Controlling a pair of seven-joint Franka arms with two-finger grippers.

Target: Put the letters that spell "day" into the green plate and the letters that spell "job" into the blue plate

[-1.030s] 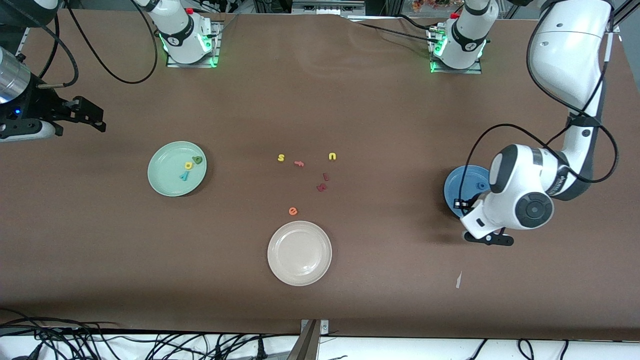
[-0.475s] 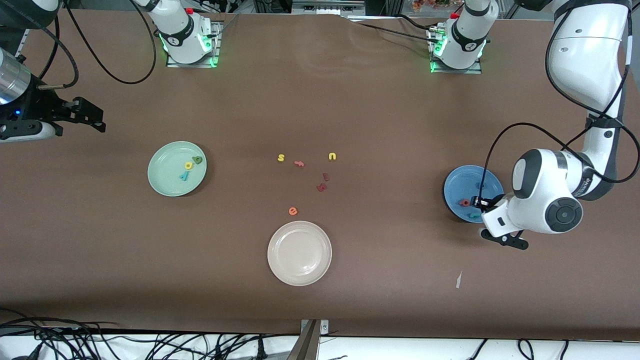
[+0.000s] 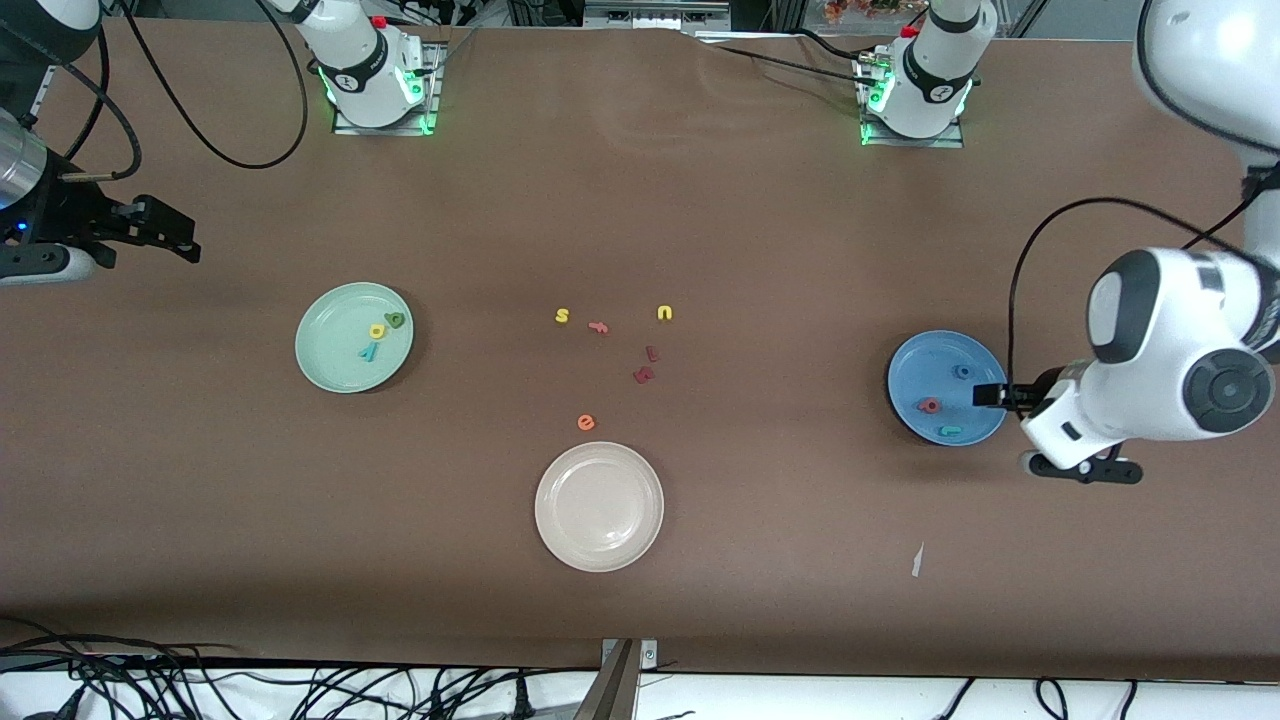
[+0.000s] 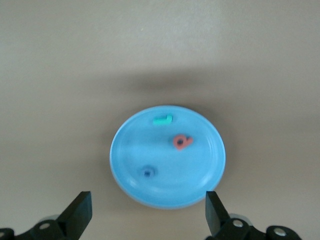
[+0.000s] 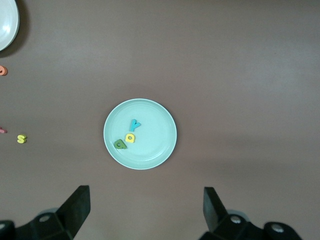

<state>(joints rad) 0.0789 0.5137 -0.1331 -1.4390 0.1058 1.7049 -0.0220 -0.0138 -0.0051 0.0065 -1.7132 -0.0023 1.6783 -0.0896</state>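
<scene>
The green plate (image 3: 338, 365) (image 5: 157, 150) holds the olive "d" (image 3: 395, 320) (image 5: 120, 144), the yellow "a" (image 3: 377, 331) (image 5: 130, 137) and the teal "y" (image 3: 369, 351) (image 5: 134, 124). In the blue plate (image 3: 920, 375) (image 4: 200, 167) lie the blue "o" (image 3: 963, 372) (image 4: 147, 172), the salmon "b" (image 3: 930, 405) (image 4: 182, 142) and the teal "j" (image 3: 949, 431) (image 4: 163, 120). My left gripper (image 3: 990, 396) (image 4: 148, 215) is open and empty over the blue plate's rim toward the left arm's end. My right gripper (image 3: 172, 232) (image 5: 146, 212) hangs open and empty over bare table at the right arm's end.
A cream-white plate (image 3: 599, 545) sits nearer the front camera, mid-table. Loose letters lie in the middle: yellow "s" (image 3: 562, 316), yellow "u" (image 3: 664, 313), a salmon letter (image 3: 598, 326), two dark red letters (image 3: 647, 365), orange "e" (image 3: 586, 422). A white scrap (image 3: 916, 560) lies near the front.
My left gripper has opened and drawn back from over the blue plate toward the left arm's end. The salmon "b" now lies in the plate. The right arm has barely shifted.
</scene>
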